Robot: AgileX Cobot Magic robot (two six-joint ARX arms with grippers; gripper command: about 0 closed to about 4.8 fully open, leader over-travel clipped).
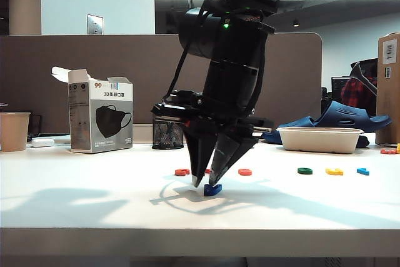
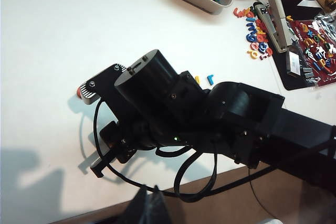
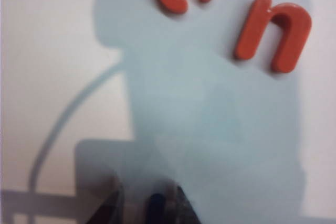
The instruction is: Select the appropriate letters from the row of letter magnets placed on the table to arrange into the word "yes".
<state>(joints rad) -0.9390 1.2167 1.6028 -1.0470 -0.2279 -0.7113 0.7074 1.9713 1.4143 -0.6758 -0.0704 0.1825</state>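
Note:
My right gripper points straight down at the table, in front of the row of letter magnets. Its fingers stand a little apart. The dark blue Y lies on the table at their tips, and shows as a dark blue Y in the gap of the right gripper. The green E lies in the row to the right. Orange-red letters lie in the row; which is the S I cannot tell. My left gripper hangs shut and empty past the table's front edge.
A yellow letter and a light blue letter end the row. A white tray, a mask box, a mesh cup and a paper cup stand at the back. Two orange-red letters lie beyond the Y.

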